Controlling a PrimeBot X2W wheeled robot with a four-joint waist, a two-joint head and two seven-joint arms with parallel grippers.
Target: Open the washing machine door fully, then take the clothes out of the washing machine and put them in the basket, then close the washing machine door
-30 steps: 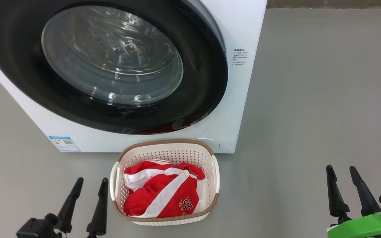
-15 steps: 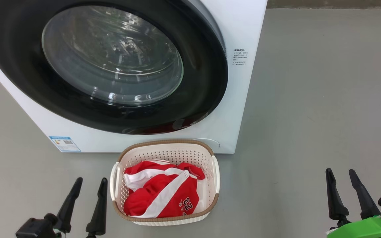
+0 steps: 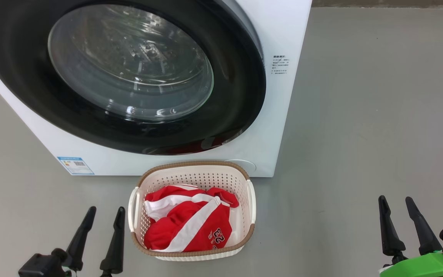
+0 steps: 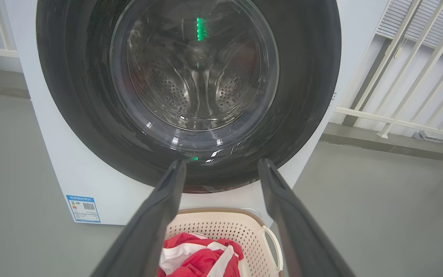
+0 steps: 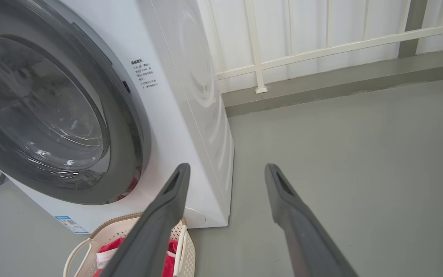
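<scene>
Washing machine door: one, closed.
Floor: bare grey; white railing behind.
Basket: one, holding red clothes.
Grippers: left gripper, right gripper; fingers spread, empty.

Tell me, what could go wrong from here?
The washing machine door looks shut, but a latch can't be confirmed; it might swing open. The left tool, open, appears close beside the basket, so a careless move could knock it and spill the clothes.
</scene>
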